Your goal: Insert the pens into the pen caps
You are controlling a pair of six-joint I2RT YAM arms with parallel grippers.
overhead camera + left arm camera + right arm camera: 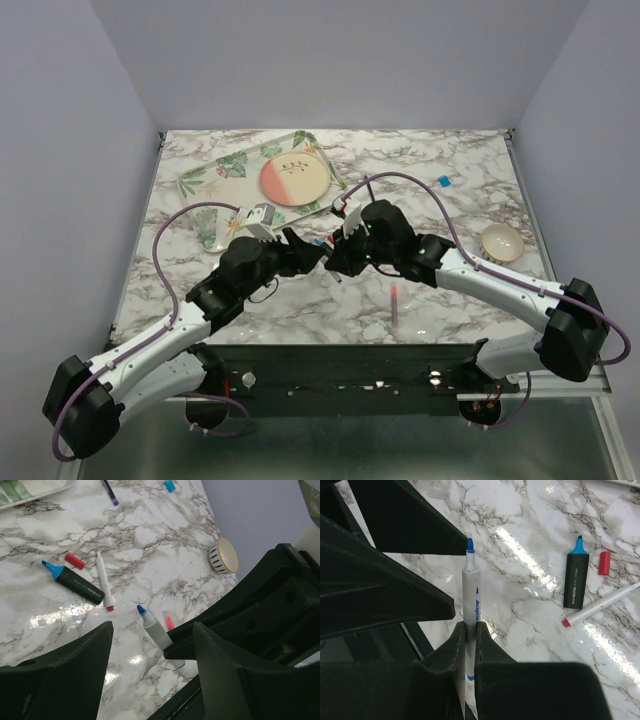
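My right gripper is shut on a white pen with a bare blue tip and holds it above the table. The pen's tip reaches between the open, empty fingers of my left gripper, where the pen also shows. On the marble lie a chunky dark marker with a blue tip, a white red-tipped pen, a red cap, a thin navy pen and a light blue cap. A pink pen lies near the front. In the top view both grippers, left and right, meet at mid-table.
A leaf-patterned tray with a pink-and-cream plate stands at the back left. A small striped bowl sits at the right. A blue cap lies at the back right. Walls close in on three sides.
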